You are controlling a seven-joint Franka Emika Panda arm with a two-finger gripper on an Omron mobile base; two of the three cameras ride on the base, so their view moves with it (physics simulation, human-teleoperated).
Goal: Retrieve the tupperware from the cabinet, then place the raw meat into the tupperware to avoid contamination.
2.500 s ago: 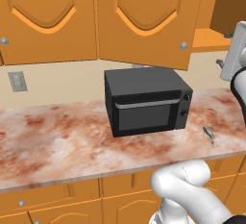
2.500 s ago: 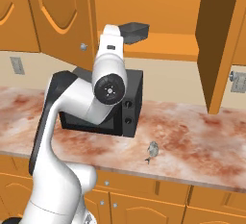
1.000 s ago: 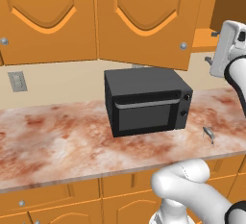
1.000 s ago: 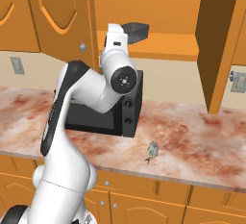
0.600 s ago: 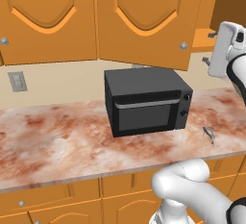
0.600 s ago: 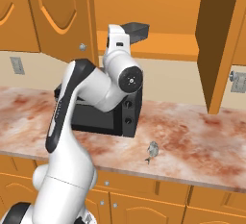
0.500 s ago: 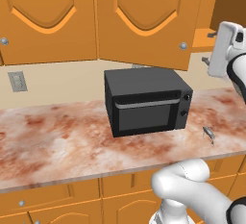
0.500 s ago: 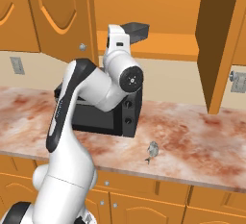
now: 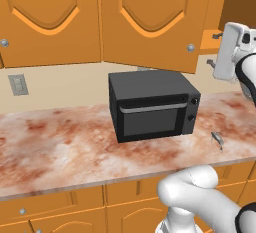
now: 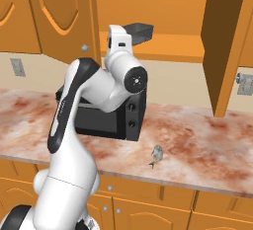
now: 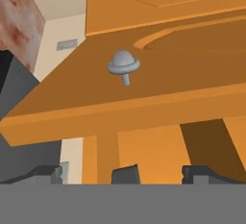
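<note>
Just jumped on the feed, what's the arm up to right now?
The arm is raised toward the open cabinet, going for the tupperware that sits on its shelf. The gripper is open and holds nothing; in the hand view it looks past a cabinet door knob. The microwave stands on the counter, with a small grey item near the front edge.

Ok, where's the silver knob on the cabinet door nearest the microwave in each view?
Left base view: knob at upper right, above the microwave.
Right base view: knob at upper left, above the microwave.
Hand view: knob just above centre.
Shared landmark: the black microwave.
</note>
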